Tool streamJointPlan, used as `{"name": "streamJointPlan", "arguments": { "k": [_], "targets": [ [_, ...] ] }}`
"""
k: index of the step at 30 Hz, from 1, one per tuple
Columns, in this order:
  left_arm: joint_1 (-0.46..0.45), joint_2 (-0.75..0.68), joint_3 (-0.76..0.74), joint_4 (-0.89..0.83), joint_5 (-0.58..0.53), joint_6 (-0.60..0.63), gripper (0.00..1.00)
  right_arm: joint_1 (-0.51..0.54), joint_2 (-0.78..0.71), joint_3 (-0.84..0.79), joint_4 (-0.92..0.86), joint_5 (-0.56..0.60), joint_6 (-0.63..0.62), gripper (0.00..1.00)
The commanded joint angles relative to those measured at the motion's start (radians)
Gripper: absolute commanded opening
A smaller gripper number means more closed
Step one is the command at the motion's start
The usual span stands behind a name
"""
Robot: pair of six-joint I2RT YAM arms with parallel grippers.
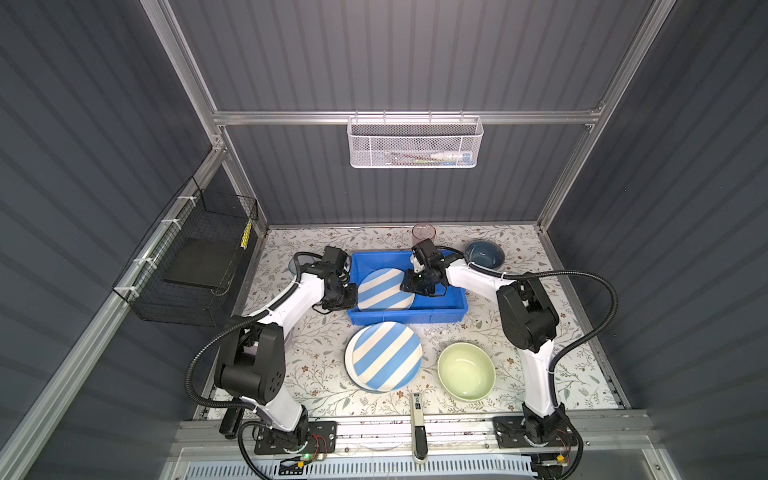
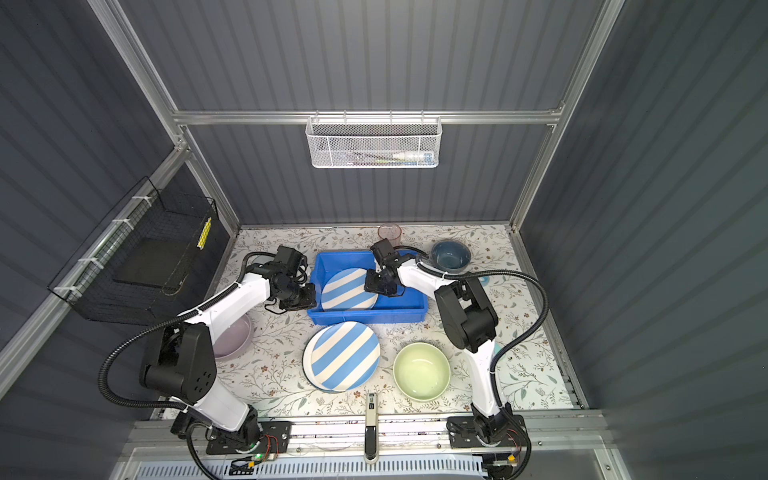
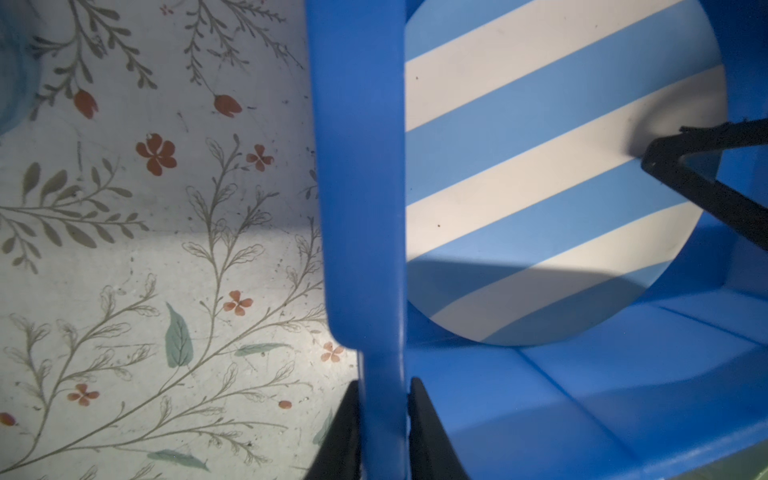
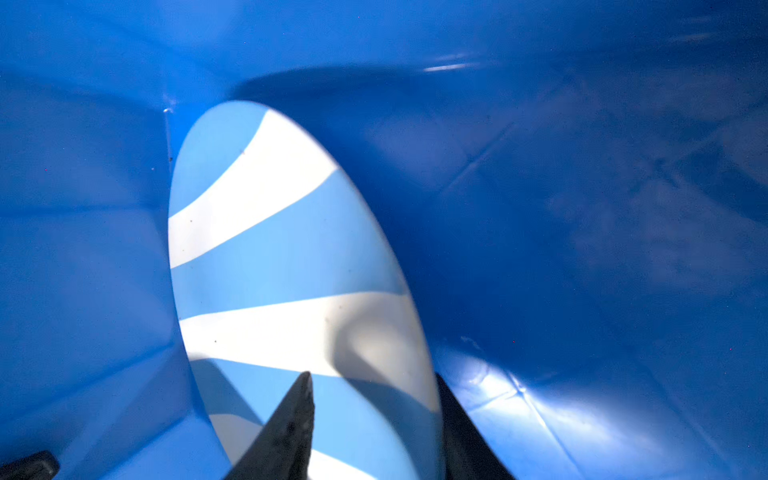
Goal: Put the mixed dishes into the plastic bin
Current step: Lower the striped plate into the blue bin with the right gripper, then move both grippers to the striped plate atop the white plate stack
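Striped plate point(image 1: 384, 291) is inside the blue bin point(image 1: 407, 319), in its left half, in both top views. The right claw point(image 1: 415, 286) sits at the right rim of this plate, and the left claw point(image 1: 351, 297) is at the left wall of the bin. On the table point(image 1: 316, 332), just in front of the bin, a second striped plate point(image 1: 388, 353) lies on a white plate point(image 1: 348, 358). A green bowl point(image 1: 466, 371) is beside them, nearer to the right arm. A grey-blue bowl point(image 1: 484, 254) and a pink cup point(image 1: 424, 233) stand behind the bin.

In the left wrist view the left claw point(image 3: 384, 390) is clenched on the wall of the blue bin point(image 3: 361, 166), one finger on each side.

In the right wrist view the right claw point(image 4: 374, 378) is released: its fingers stand apart, with the rim of the striped plate point(image 4: 282, 249) between them. The plate seems tilted, its far edge down near the bin wall. I judge that the claw must draw back from this rim before it goes to another dish.

No writing can be read on the dishes or the bin.
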Motion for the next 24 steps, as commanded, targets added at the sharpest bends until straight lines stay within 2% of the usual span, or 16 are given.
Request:
{"name": "streamJointPlan", "arguments": {
  "k": [1,18,24],
  "targets": [
    [-0.002,-0.002,0.018,-0.005,0.021,0.032,0.22,0.006,0.028,0.024,-0.040,0.032,-0.020,0.47],
    [-0.002,-0.034,0.030,-0.035,-0.008,0.040,0.25,0.018,0.009,0.011,-0.063,0.098,-0.036,0.59],
    [-0.001,-0.060,0.049,-0.064,-0.024,0.042,0.29,0.019,-0.037,-0.009,-0.072,0.126,-0.045,0.64]
  ]
}}
